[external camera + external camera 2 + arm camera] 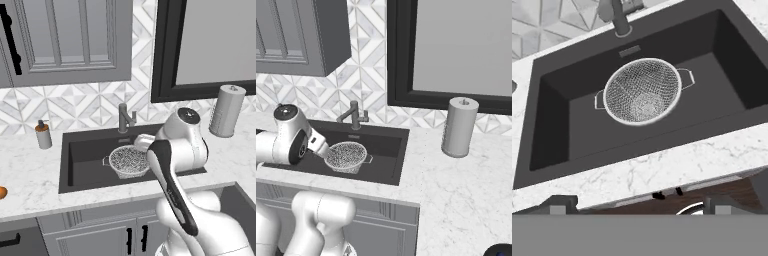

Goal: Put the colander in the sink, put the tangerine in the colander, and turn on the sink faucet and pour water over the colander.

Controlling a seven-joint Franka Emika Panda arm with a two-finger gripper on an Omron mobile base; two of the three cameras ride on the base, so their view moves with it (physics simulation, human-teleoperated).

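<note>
Overhead, arm folded above the sink (75,150), hand angled down toward the colander (643,90), fingers wide apart, empty.

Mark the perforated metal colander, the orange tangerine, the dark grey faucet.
silvery perforated metal colander (643,90), hand view, mesh bowl
small orange tangerine (2,192), left base view, visible edge
dark grey metal faucet (123,117), left base view, upright post

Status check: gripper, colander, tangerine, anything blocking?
Gripper open, empty, above the sink. Colander sits upright in the basin, nothing in it. Tangerine on the counter, far left of the sink. Nothing in the way.
</note>
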